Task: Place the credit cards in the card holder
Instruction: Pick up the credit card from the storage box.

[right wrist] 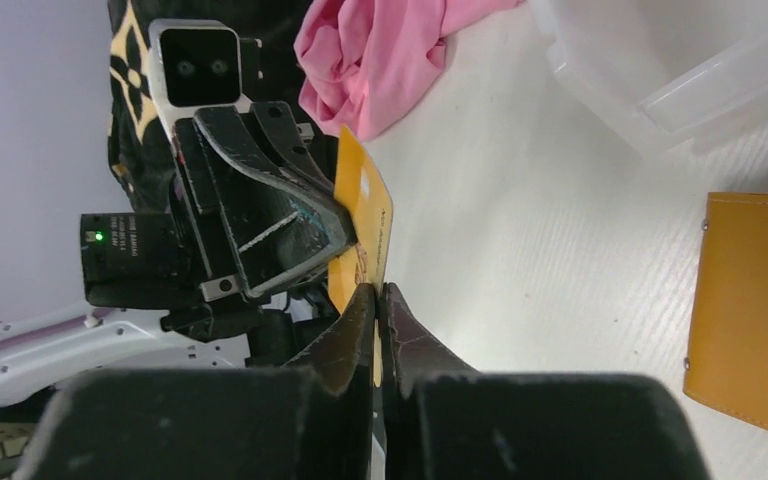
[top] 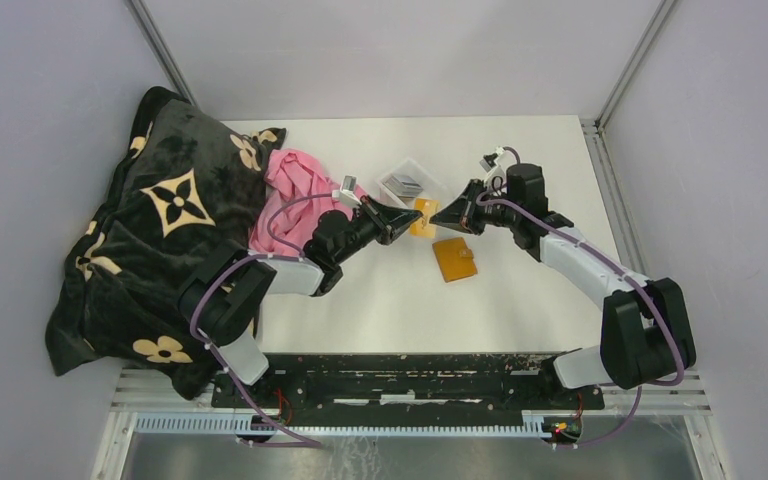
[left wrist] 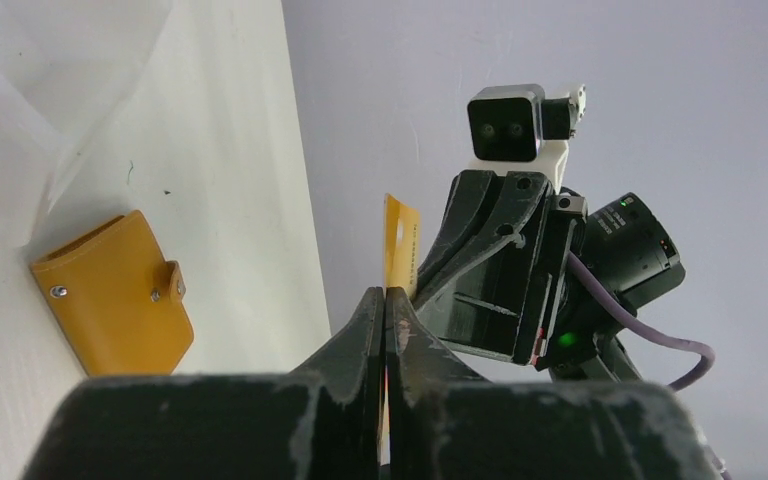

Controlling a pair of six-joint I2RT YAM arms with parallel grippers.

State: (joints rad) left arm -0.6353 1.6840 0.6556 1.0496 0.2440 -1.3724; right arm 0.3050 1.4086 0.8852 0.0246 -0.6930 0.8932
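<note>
An orange-yellow credit card point(top: 423, 215) hangs above the table between my two grippers. My left gripper point(top: 409, 223) is shut on one edge of it; the left wrist view shows the card point(left wrist: 401, 235) rising edge-on out of the closed jaws point(left wrist: 386, 296). My right gripper point(top: 439, 215) is shut on the opposite edge, with the card point(right wrist: 365, 205) standing out of its jaws point(right wrist: 377, 292). The card holder point(top: 454, 258) lies closed and flat on the table just below them, strap snapped point(left wrist: 115, 292) point(right wrist: 750, 300). More credit cards point(top: 403, 184), grey and dark, lie in a clear tray.
The clear plastic tray point(top: 415, 168) sits behind the grippers, near the middle of the table point(right wrist: 660, 75). A pink cloth point(top: 290, 195) and a dark flowered blanket point(top: 150, 230) cover the left side. Grey walls enclose the table.
</note>
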